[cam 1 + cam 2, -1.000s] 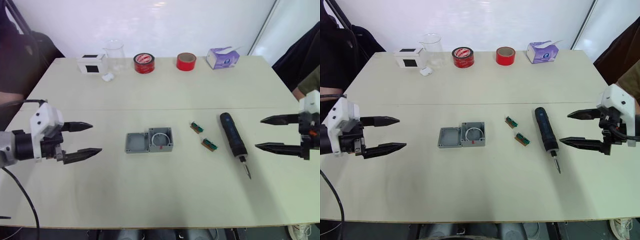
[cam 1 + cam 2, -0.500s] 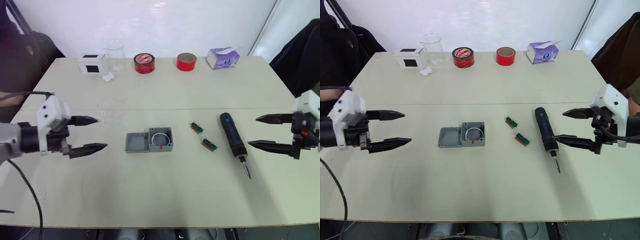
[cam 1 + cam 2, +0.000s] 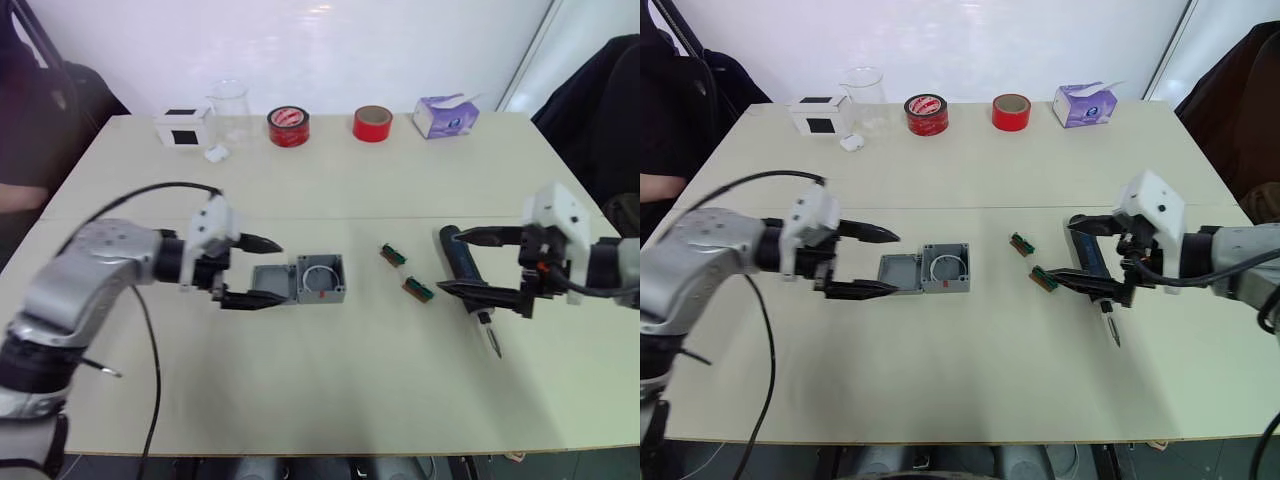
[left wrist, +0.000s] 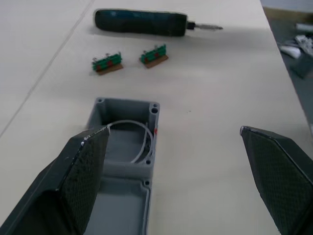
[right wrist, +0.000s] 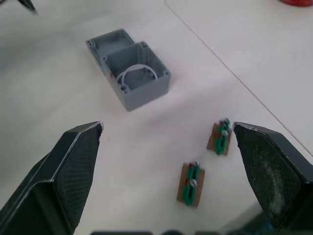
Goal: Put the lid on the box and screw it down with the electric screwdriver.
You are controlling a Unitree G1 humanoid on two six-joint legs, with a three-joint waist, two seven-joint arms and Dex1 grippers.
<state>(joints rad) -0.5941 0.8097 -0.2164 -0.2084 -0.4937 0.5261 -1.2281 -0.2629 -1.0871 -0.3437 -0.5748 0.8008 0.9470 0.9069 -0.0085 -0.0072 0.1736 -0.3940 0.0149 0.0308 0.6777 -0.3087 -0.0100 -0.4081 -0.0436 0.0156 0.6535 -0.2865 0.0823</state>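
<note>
Two open grippers: left gripper (image 3: pixel 262 271) straddles the lid (image 3: pixel 273 285); it should grasp the edges squarely, clear of the box (image 3: pixel 322 279).

Electric screwdriver (image 3: pixel 468 274) body partly hidden behind right pincer (image 3: pixel 447 262).

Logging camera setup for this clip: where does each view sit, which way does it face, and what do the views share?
Left eye and right eye views: on the head, looking down over the table; left gripper open by the lid, right gripper open high above the electric screwdriver.
Left wrist view: on the left wrist, looking along its fingers toward the box.
Right wrist view: on the right wrist, looking along its fingers.
Shared: both wrist views show the box and two green boards.
</note>
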